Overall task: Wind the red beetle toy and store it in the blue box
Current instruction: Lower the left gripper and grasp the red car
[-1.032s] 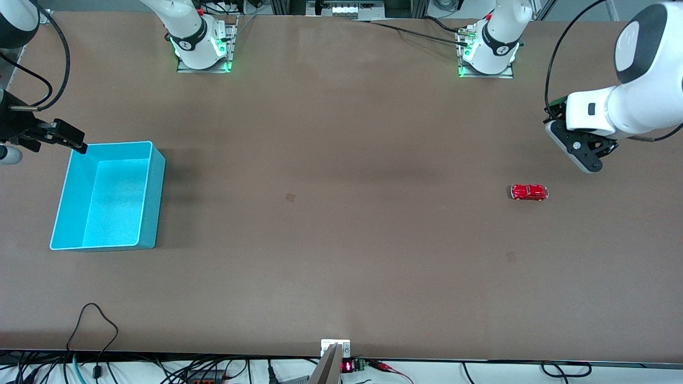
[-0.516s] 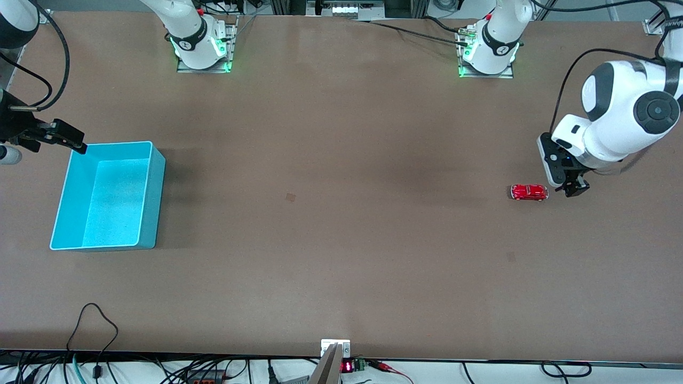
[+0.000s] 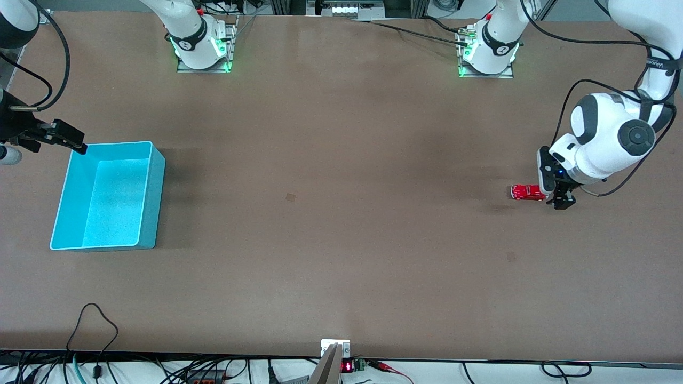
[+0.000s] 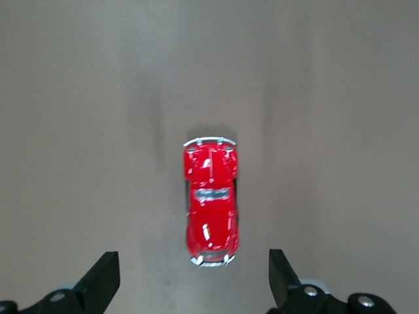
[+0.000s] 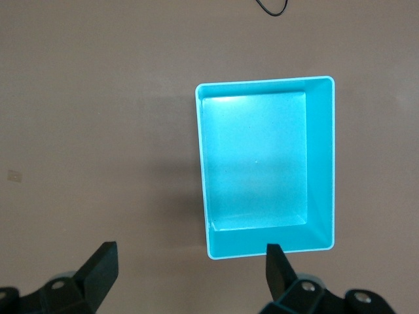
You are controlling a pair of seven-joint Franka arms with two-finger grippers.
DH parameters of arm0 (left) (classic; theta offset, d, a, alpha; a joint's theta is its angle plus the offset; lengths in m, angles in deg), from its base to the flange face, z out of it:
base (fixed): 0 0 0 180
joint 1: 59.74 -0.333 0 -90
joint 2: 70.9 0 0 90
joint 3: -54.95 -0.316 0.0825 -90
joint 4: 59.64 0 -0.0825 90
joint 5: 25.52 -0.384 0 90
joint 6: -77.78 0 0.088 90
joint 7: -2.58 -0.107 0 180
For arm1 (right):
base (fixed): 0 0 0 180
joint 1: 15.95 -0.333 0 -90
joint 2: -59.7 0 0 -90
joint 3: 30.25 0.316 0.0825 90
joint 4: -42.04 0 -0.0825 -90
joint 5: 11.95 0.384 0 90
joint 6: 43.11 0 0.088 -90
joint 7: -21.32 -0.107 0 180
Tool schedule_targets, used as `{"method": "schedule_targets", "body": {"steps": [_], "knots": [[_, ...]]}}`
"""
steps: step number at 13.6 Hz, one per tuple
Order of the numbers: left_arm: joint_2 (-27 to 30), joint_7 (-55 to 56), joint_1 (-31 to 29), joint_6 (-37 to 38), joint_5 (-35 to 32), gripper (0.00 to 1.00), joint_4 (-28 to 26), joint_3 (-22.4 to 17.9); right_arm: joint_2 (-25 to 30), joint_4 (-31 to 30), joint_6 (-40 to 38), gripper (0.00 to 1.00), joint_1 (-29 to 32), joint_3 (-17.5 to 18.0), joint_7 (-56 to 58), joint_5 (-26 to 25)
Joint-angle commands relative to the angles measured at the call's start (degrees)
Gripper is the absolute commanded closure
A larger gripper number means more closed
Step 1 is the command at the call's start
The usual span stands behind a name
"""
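The red beetle toy (image 3: pixel 528 192) sits on the table at the left arm's end, well apart from the blue box (image 3: pixel 152 186). The left gripper (image 3: pixel 557 196) hangs at one end of it, fingers spread, probably to straddle it.

The left wrist view shows the toy (image 4: pixel 211 204) centred between the fingertips (untouched). The right gripper (image 5: pixel 186 275) waits, spread, over the edge of the box (image 5: pixel 321 163).
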Motion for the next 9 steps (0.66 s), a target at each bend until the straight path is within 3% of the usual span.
{"method": "schedule_targets", "body": {"steps": [1,6,7,9], "knots": [[-2.25,-1.1,-0.76,-2.65,-0.69,0.0,-0.92,0.64,0.33,-0.35,0.22,0.0,0.11,-0.17,-0.28,1.34],[-4.46,-1.19,-1.38,-7.58,-0.69,0.02,-2.33,0.64,1.03,-0.35,-0.39,0.0,0.37,-0.26,0.16,0.81],[-4.55,-1.19,-1.38,-7.59,-0.69,0.1,-2.33,0.73,1.03,-0.44,-0.48,0.0,0.99,-0.26,0.25,0.72],[-4.81,-1.19,-1.46,-7.59,-0.69,0.35,-2.33,1.69,1.03,-0.35,-0.57,0.0,1.17,-0.26,3.3,0.46]]}}
